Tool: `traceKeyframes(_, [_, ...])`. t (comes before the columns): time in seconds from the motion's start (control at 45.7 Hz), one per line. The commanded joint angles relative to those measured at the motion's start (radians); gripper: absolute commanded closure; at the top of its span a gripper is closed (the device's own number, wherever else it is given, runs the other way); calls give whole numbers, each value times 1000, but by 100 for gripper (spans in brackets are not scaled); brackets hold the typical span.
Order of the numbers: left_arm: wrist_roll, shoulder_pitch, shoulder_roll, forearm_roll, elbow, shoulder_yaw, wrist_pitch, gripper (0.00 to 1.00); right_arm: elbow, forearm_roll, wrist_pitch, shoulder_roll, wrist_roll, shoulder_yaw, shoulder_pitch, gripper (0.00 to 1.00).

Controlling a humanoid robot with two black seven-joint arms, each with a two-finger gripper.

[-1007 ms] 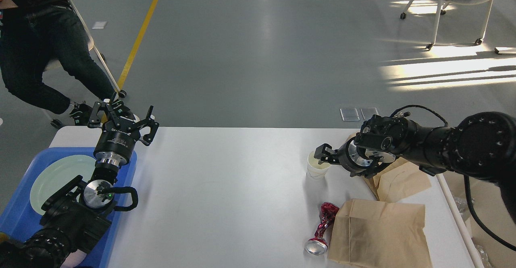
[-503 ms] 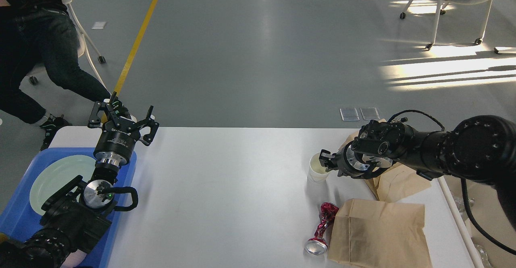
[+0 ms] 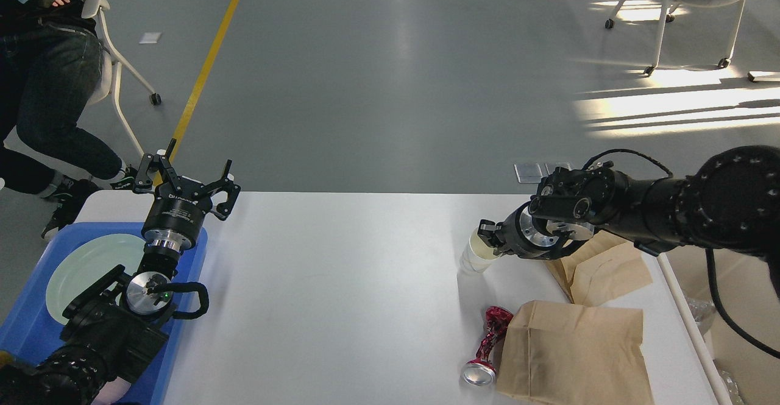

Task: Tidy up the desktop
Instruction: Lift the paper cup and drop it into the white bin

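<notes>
A: From the head view, what is on the large white rectangular worktop point(image 3: 353, 295)?

B: It fills the near half of the scene. On its right part a white paper cup point(image 3: 476, 254) leans to the right, and the right gripper point(image 3: 487, 239) pinches its rim, one finger inside the mouth. Nearer lie a crushed red metal can point(image 3: 485, 344) and, touching it on the right, a flat brown paper bag point(image 3: 573, 350). A second crumpled brown paper bag point(image 3: 600, 268) lies beneath the right arm.

A: And the left side?

B: A blue plastic tray point(image 3: 36, 326) holding a round pale green plate point(image 3: 85, 271) sits at the near left. The left gripper point(image 3: 186, 179) hangs over the tray's far right corner, fingers spread, holding nothing.
</notes>
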Motion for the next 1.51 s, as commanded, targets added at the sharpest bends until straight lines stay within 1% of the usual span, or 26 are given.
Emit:
traceKeyframes(0.0, [0,0,0,0,0,0,0,4,110,0,6,-104,7,6,155,100])
traceKeyframes(0.088, [0,0,0,0,0,0,0,4,161,0,30,-182,7,6,265,100])
traceKeyframes(0.394, [0,0,0,0,0,0,0,4,217,-1,224,-388,7,-1,567,100])
traceKeyframes(0.481, [0,0,0,0,0,0,0,4,240,-2,253,-437,7,-2,610,100])
traceKeyframes(0.547, [0,0,0,0,0,0,0,4,234,-5,250,-464,5,-10,597,100])
traceKeyframes(0.635, [0,0,0,0,0,0,0,4,204,-14,221,-484,3,-40,551,100])
traceKeyframes(0.722, [0,0,0,0,0,0,0,4,139,-11,149,-489,3,-82,441,100])
traceKeyframes(0.81, [0,0,0,0,0,0,0,4,89,-5,52,-512,3,-123,342,100])
traceKeyframes(0.941, [0,0,0,0,0,0,0,4,79,-8,-103,-575,3,-129,197,100])
traceKeyframes(1.029, [0,0,0,0,0,0,0,4,72,-14,-198,-596,0,-134,106,100])
traceKeyframes(1.094, [0,0,0,0,0,0,0,4,33,-12,-256,-601,-1,-131,22,100])
traceKeyframes(1.204, [0,0,0,0,0,0,0,4,-46,-9,-298,-595,-1,-114,-106,100])
traceKeyframes(1.335, [0,0,0,0,0,0,0,4,-111,-9,-305,-592,-1,-106,-199,100])
traceKeyframes(1.357, [0,0,0,0,0,0,0,4,-125,-8,-305,-592,-1,-103,-215,90])
traceKeyframes(1.379, [0,0,0,0,-1,0,0,4,-140,-6,-305,-590,-1,-100,-230,70])
traceKeyframes(1.422, [0,0,0,0,0,0,0,4,-177,-5,-310,-590,-1,-93,-258,22])
traceKeyframes(1.444, [0,0,0,0,0,0,0,4,-197,-3,-315,-590,0,-90,-271,2])
traceKeyframes(1.466, [0,0,0,0,0,0,0,4,-213,-2,-318,-589,0,-83,-284,0])
traceKeyframes(1.488, [1,0,0,0,0,0,0,4,-221,0,-322,-589,-1,-77,-297,0])
